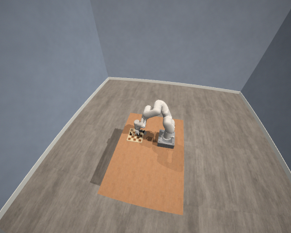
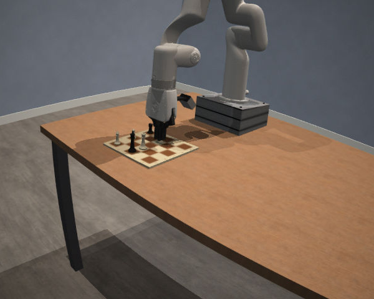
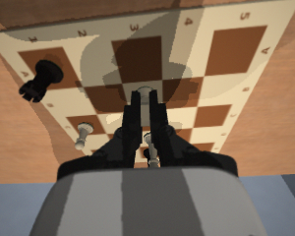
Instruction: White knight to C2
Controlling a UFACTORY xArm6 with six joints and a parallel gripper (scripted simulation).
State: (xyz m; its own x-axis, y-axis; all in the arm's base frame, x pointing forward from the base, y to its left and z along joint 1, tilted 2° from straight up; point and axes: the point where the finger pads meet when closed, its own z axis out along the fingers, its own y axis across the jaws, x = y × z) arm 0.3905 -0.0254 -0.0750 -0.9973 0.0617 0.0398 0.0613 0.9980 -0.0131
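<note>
Roughly, from largest to smallest:

- Counter [image 2: 245, 193]: brown wood top on dark legs. It carries the arm's base and the board.
- Arm [image 2: 164, 64]: white, arched over from its grey stacked base [image 2: 231, 113], with the wrist pointing straight down over the board.
- Chessboard [image 2: 154, 161]: lies at about 9 o'clock from the base in the exterior view. Digits run along one edge and letters along another.
- Tool [image 3: 144, 100]: its dark fingers are pressed in on the white knight, pinching it from both sides, low over the board.
- White knight [image 3: 145, 90]: its pale base shows just past the fingertips, near the board's middle and roughly in line with the 3 mark and row B. Its base is in view, on square B3.
- Black piece [image 3: 41, 79]: at about 10 o'clock from the tool in the wrist view, near the corner by the 1 mark.
- White pawn [image 3: 84, 134]: at about 8 o'clock from the tool, well apart from it.
</note>
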